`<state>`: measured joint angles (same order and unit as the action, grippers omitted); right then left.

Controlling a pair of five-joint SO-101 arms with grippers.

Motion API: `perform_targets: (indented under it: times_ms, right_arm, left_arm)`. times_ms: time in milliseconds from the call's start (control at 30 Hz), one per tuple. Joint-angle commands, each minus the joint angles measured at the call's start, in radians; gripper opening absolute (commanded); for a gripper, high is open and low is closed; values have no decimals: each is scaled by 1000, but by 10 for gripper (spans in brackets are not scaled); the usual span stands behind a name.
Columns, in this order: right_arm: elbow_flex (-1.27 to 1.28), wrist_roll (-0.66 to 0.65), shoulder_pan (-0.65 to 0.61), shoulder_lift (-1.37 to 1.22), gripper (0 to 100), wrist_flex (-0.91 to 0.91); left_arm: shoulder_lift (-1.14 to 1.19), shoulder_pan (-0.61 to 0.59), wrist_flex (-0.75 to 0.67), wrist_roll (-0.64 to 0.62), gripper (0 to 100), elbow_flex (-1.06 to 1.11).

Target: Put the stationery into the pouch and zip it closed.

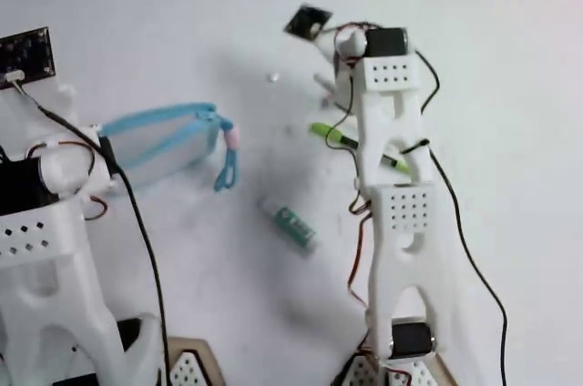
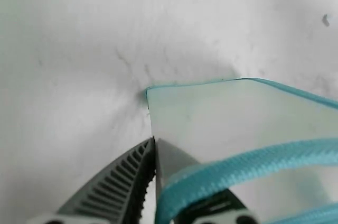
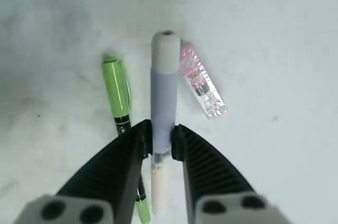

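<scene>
- Left end effector (image 2: 154,142): clamped on one corner of the clear plastic pouch with blue zipper trim (image 1: 164,142), which lies on the white desk (image 1: 510,67); zipper looks open.
- Small green-and-white tube (image 1: 291,226): loose on the desk, between the arms.
- Slim green pen (image 3: 119,89): just beside the gripped pen.
- Right end effector (image 3: 161,137): closed around a lavender pen with pale cap (image 3: 162,86).
- Judgement: lift straight up clear of the green pen, then feed it tip-first into the pouch mouth.

You have: pouch (image 2: 237,123), clear smooth plastic film, woven teal zip tape; green pen (image 3: 117,89), shiny plastic; lilac pen (image 3: 162,97), matt smooth barrel; small clear case (image 3: 203,84), glossy pink-tinted plastic; table (image 3: 274,23), matt white; right gripper (image 3: 158,131), ribbed dark matt plastic
</scene>
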<state>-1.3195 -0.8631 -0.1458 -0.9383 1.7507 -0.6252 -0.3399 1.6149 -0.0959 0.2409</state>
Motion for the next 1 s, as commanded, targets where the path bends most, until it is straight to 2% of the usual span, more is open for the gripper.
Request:
perform_targets:
  times_ms: [0, 133, 267, 467, 567, 667, 733, 867, 967]
  right_arm:
    - [-40, 103, -22, 189, 18, 21]
    - [-40, 287, -68, 360, 18, 21]
    - [-40, 591, -174, 542, 18, 21]
    - [-52, 1031, -404, 800, 18, 15]
    - [-52, 1194, -472, 889, 18, -12]
    - [-52, 1275, -513, 964, 18, -36]
    - [-51, 1277, -558, 998, 18, -38]
    - [-51, 1264, -633, 1024, 18, -33]
    - [-52, 1191, -687, 1052, 18, 10]
  left_arm:
    - [1, 4, -20, -3, 22, -6]
    - [1, 4, -18, -2, 22, -8]
    - [1, 4, -17, -2, 22, -9]
    - [1, 4, -17, 2, 22, -6]
    - [1, 4, -17, 2, 22, -6]
    - [1, 4, -17, 2, 22, -6]
    - [1, 4, -17, 2, 22, -6]
    - [1, 8, -17, 2, 22, -6]
    - [1, 8, -17, 2, 22, -8]
